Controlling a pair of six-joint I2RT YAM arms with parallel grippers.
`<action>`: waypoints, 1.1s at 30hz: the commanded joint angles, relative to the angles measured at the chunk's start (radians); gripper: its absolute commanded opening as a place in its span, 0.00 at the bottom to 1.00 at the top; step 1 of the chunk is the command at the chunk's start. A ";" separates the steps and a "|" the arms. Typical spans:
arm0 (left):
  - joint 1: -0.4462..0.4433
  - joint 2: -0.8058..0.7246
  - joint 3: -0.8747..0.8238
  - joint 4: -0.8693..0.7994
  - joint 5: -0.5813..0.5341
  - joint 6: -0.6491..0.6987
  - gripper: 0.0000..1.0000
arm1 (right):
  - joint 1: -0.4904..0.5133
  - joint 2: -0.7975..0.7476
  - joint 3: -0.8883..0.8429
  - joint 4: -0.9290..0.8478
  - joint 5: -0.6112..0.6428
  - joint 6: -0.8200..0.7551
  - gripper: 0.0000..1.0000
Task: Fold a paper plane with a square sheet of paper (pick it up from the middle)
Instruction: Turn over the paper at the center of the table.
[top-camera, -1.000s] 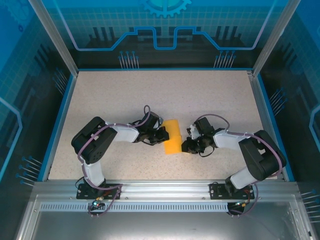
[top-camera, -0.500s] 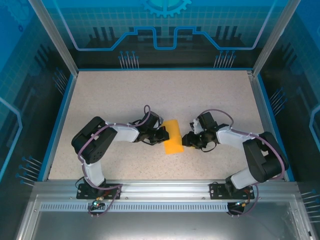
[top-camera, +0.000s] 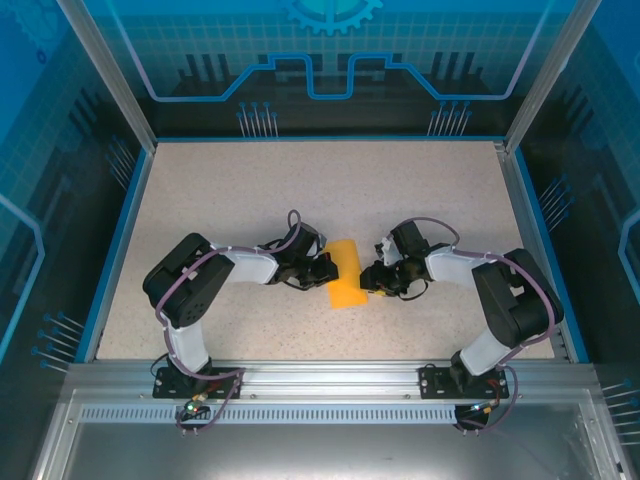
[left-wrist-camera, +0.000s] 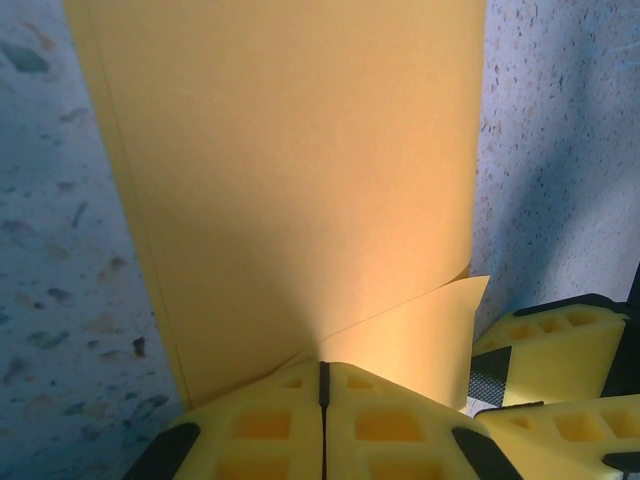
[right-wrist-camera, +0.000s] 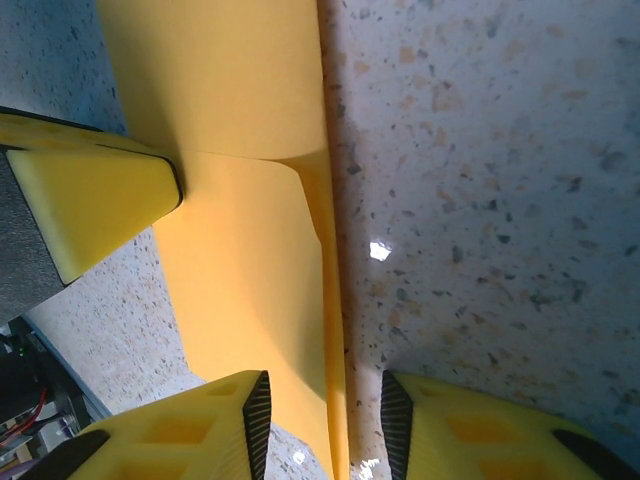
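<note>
The square sheet of paper (top-camera: 346, 272) lies folded into a narrow orange-yellow strip mid-table, between both grippers. My left gripper (top-camera: 322, 271) meets its left edge. In the left wrist view its yellow fingers (left-wrist-camera: 322, 372) are shut, creases in the paper (left-wrist-camera: 300, 170) fan out from their tips, and a flap (left-wrist-camera: 430, 330) lifts at the right. My right gripper (top-camera: 372, 280) is at the strip's right edge. In the right wrist view it (right-wrist-camera: 322, 425) is open, its jaws straddling the paper's folded edge (right-wrist-camera: 330, 330). The left gripper's finger (right-wrist-camera: 95, 200) rests on the paper's far side.
The speckled tabletop (top-camera: 250, 190) is bounded by a blue rim (top-camera: 118, 240) and transparent blue walls. An aluminium rail (top-camera: 320, 375) holding both arm bases runs along the near edge.
The right gripper has opened from nearly shut and shifted slightly up and left against the paper's right edge. The left gripper and the paper have stayed put.
</note>
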 joint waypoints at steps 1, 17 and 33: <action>0.003 -0.014 0.018 -0.039 0.000 0.023 0.07 | 0.011 0.027 0.007 0.038 -0.045 0.011 0.36; 0.003 -0.013 0.028 -0.026 0.006 0.015 0.09 | 0.010 0.048 -0.007 0.098 -0.071 0.034 0.30; 0.002 -0.223 0.045 -0.135 -0.059 0.020 0.37 | -0.031 0.020 -0.023 0.124 -0.124 0.015 0.08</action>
